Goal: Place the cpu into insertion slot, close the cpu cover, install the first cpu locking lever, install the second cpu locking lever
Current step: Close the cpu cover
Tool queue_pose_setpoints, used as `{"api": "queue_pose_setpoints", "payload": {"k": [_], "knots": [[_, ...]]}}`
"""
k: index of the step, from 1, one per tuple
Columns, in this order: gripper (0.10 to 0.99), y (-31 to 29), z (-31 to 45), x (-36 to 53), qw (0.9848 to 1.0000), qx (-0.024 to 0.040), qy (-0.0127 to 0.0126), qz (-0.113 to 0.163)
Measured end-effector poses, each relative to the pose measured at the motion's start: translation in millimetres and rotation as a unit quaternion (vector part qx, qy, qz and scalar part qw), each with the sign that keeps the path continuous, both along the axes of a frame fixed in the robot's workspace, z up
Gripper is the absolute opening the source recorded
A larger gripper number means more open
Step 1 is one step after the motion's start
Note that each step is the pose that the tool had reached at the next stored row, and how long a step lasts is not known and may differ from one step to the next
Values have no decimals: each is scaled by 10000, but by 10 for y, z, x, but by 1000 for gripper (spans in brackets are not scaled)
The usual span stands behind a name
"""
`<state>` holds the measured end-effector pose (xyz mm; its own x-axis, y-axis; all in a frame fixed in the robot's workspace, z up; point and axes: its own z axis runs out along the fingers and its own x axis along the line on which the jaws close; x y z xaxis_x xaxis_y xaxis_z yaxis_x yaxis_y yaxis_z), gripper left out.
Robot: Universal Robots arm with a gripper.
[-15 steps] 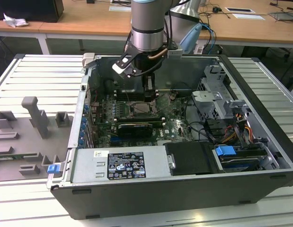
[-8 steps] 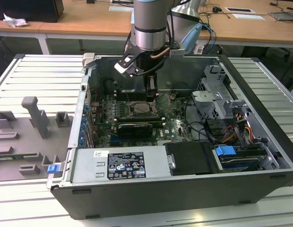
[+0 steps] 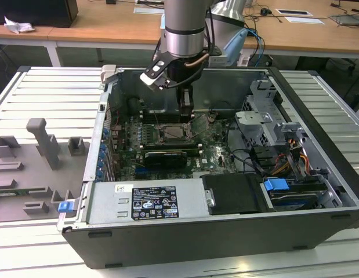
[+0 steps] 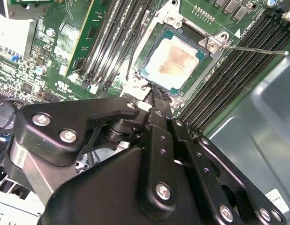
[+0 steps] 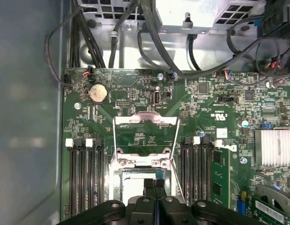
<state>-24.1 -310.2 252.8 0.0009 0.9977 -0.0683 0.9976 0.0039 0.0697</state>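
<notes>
Wooden desks [image 3: 109, 26] stand behind the ribbed grey worktable [image 3: 46, 92].

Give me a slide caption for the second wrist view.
Black pincer close beside the square chip set into the green circuit board, a thin metal lever alongside.

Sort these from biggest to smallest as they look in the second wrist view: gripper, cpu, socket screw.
1. gripper, but it sits closest to the camera, so its lead may be just nearness.
2. cpu
3. socket screw
</notes>
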Motion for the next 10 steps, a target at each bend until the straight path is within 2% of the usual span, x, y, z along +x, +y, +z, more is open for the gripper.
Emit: {"api": "queue_pose_setpoints", "payload": {"k": [10], "knots": [[106,0,82,0,10000,-65,0,0]]}}
